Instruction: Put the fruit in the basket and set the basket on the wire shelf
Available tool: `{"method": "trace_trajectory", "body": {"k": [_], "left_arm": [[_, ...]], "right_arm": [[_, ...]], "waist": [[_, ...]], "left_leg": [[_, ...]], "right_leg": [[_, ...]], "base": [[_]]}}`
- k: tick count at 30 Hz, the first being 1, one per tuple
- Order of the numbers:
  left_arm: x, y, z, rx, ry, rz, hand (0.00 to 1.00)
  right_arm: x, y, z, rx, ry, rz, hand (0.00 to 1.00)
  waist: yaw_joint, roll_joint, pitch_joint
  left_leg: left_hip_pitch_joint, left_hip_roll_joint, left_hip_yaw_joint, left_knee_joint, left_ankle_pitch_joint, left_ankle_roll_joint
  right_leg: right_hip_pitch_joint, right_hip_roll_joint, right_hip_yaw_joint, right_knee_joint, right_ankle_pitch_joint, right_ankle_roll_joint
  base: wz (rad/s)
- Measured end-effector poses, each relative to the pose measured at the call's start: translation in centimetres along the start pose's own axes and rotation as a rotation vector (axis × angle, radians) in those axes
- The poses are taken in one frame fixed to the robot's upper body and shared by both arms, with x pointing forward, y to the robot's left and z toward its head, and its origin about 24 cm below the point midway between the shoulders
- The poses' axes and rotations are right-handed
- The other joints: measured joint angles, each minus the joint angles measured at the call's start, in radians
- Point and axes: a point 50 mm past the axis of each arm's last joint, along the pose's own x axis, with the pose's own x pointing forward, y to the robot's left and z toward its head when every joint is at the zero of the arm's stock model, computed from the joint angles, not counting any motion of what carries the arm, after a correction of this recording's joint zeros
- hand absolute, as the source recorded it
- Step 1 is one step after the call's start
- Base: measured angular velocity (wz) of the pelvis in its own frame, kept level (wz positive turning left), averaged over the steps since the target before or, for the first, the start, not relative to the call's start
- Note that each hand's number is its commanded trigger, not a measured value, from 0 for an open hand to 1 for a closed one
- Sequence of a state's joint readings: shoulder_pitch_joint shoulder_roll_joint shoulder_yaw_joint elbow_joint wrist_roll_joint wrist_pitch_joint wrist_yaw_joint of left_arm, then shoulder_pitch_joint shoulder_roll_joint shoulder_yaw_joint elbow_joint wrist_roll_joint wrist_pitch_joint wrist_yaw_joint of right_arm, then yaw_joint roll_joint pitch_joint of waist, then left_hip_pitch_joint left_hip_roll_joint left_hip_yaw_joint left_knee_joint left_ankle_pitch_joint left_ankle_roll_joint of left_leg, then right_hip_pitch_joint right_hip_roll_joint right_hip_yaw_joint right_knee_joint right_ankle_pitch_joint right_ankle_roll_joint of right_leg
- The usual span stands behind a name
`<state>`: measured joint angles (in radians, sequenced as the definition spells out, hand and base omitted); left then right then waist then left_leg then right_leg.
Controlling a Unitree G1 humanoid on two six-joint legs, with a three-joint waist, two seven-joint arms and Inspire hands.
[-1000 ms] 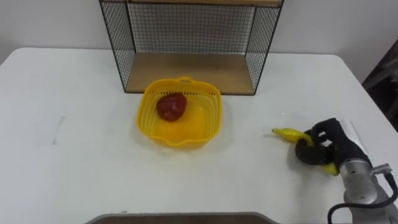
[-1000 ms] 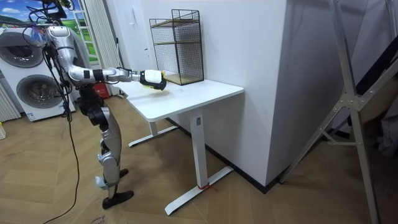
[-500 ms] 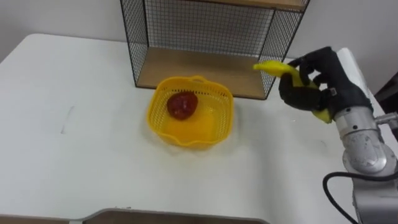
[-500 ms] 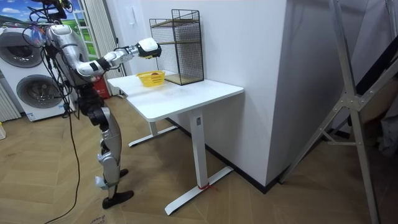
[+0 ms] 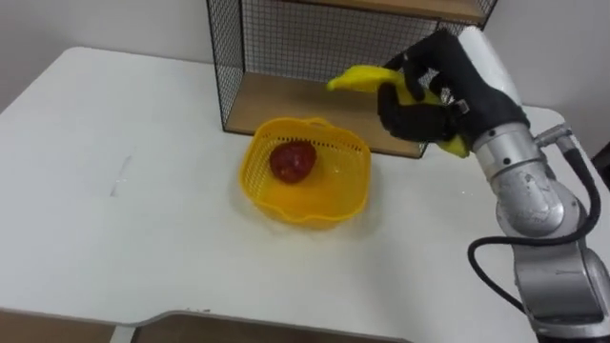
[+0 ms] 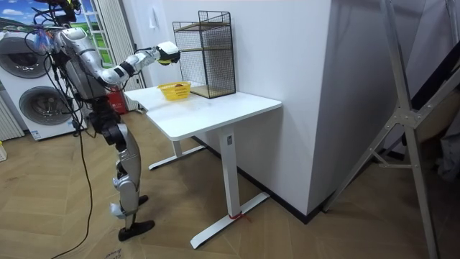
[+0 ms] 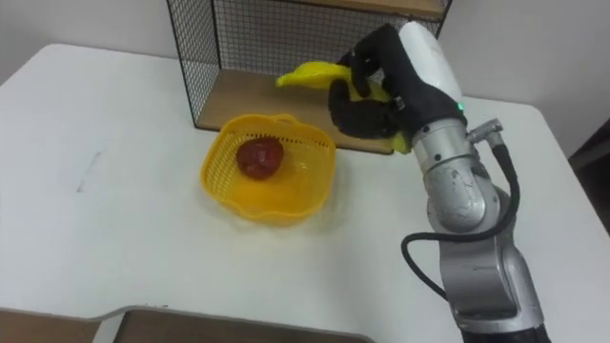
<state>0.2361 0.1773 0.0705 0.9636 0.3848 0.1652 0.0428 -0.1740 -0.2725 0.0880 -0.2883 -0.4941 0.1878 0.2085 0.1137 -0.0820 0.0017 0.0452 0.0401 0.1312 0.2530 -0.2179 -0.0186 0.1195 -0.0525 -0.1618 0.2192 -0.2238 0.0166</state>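
Banana (image 5: 357, 78) raised in right robot hand (image 5: 419, 107), basket (image 5: 310, 205) below

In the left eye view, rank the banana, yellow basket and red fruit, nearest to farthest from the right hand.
1. banana, held in the right hand.
2. yellow basket, on the table, lower left of the hand.
3. red fruit, in the basket's left part.

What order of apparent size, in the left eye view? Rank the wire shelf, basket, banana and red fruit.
1. wire shelf, cut off at the top.
2. basket.
3. banana, held nearer the camera in the right hand, so only tentatively third.
4. red fruit.
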Motion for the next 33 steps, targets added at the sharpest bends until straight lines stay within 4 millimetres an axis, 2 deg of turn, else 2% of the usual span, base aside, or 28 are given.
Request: {"method": "trace_trajectory", "body": {"k": [2, 5, 6, 7, 8, 13, 18, 24, 33], "left_arm": [[0.0, 0.0, 0.3, 0.005, -0.006, -0.005, 0.00], [0.2, -0.2, 0.9, 0.017, -0.017, -0.013, 0.00], [0.2, -0.2, 0.9, 0.020, -0.010, -0.017, 0.00], [0.3, -0.3, 0.9, 0.023, -0.006, -0.020, 0.00], [0.3, -0.3, 0.9, 0.028, -0.002, -0.023, 0.00], [0.2, -0.5, 0.7, 0.033, 0.008, -0.029, 0.00], [0.2, -0.5, 1.1, 0.031, -0.005, -0.027, 0.00], [0.2, -0.5, 1.1, 0.031, -0.007, -0.029, 0.00], [0.2, -0.6, 1.0, 0.036, -0.008, -0.037, 0.00]], "right_arm": [[0.0, 0.5, 0.1, 0.005, -0.006, 0.032, 1.00], [0.3, 1.3, 0.0, 0.031, -0.001, 0.078, 1.00], [0.5, 1.8, -0.1, 0.041, 0.009, 0.103, 0.83], [0.5, 1.9, -0.1, 0.044, 0.014, 0.115, 0.27], [0.6, 2.2, -0.3, 0.050, 0.021, 0.132, 0.00], [0.8, 3.1, -1.4, 0.069, 0.075, 0.170, 0.00], [0.7, 4.5, -3.7, 0.130, 0.172, 0.223, 0.00], [0.6, 4.9, -4.4, 0.181, 0.199, 0.239, 0.00], [0.5, 5.3, -5.2, 0.224, 0.225, 0.251, 0.00]], "waist": [[0.008, 0.002, 0.0022], [0.031, 0.002, 0.0131], [0.032, 0.001, 0.0132], [0.032, 0.000, 0.0138], [0.034, 0.000, 0.0144], [0.038, -0.001, 0.0141], [0.043, 0.001, 0.0134], [0.033, 0.008, 0.0078], [0.031, 0.002, 0.0065]], "left_leg": [[0.000, 0.000, -0.005, 0.000, 0.000, 0.000], [-0.002, 0.000, -0.006, -0.002, 0.001, -0.001], [-0.009, 0.000, -0.007, -0.004, 0.001, -0.001], [-0.011, 0.000, -0.007, -0.004, 0.001, -0.001], [-0.018, 0.000, -0.007, -0.004, 0.001, -0.001], [-0.015, 0.000, -0.008, 0.004, 0.001, -0.001], [-0.018, 0.000, -0.009, 0.006, 0.001, -0.001], [-0.016, -0.002, -0.021, 0.007, 0.002, -0.001], [-0.014, -0.002, -0.025, 0.012, 0.002, -0.001]], "right_leg": [[0.003, 0.000, -0.008, -0.001, 0.000, 0.000], [0.004, 0.001, -0.008, -0.002, 0.000, 0.000], [0.003, 0.001, -0.009, -0.002, 0.000, 0.000], [0.002, 0.001, -0.010, -0.002, 0.000, 0.000], [0.000, 0.001, -0.010, -0.002, 0.000, 0.000], [0.000, 0.000, -0.019, -0.003, 0.000, 0.000], [-0.005, -0.001, -0.020, -0.011, 0.000, 0.000], [0.003, -0.002, -0.031, -0.014, 0.000, 0.000], [0.008, -0.002, -0.033, -0.015, 0.000, 0.000]], "base": [[0.09], [0.01], [0.00], [0.00], [0.00], [0.00], [0.00], [0.05], [0.01]]}}
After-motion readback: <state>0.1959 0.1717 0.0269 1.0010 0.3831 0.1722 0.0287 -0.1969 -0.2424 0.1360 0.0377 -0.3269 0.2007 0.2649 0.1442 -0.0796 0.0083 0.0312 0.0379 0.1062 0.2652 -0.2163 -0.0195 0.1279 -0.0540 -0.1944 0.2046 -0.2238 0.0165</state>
